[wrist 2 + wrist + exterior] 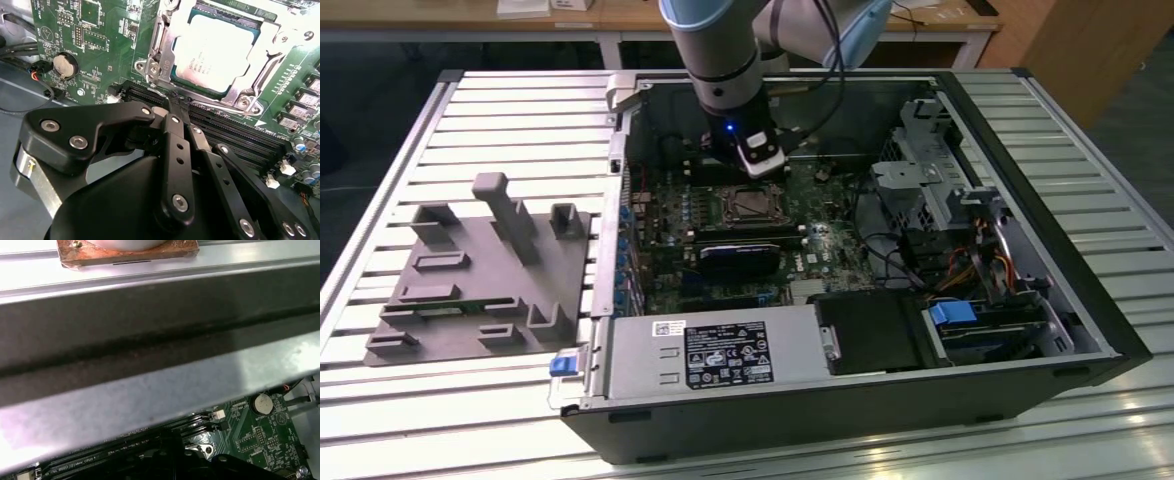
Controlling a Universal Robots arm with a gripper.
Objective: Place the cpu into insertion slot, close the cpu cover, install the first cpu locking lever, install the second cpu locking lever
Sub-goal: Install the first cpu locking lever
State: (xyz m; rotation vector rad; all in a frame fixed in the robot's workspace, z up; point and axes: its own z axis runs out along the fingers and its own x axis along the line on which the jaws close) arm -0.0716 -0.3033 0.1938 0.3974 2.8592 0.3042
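Silvery metal frames the cpu [212,55], which already sits in the insertion slot [165,55] with the cpu cover [272,47] lying over its edges. My hand [175,107] hangs just beside the socket, over the memory slots [235,135], fingers pinched together on nothing. The chip lies straight ahead of my fingertips. Whether the locking levers are latched, I cannot make out.

Cpu [212,50]: silvery-beige square chip, flat, seated in the insertion slot [165,60], upper right of the second wrist view. Cpu cover [272,45]: silvery frame, closed flat around it.
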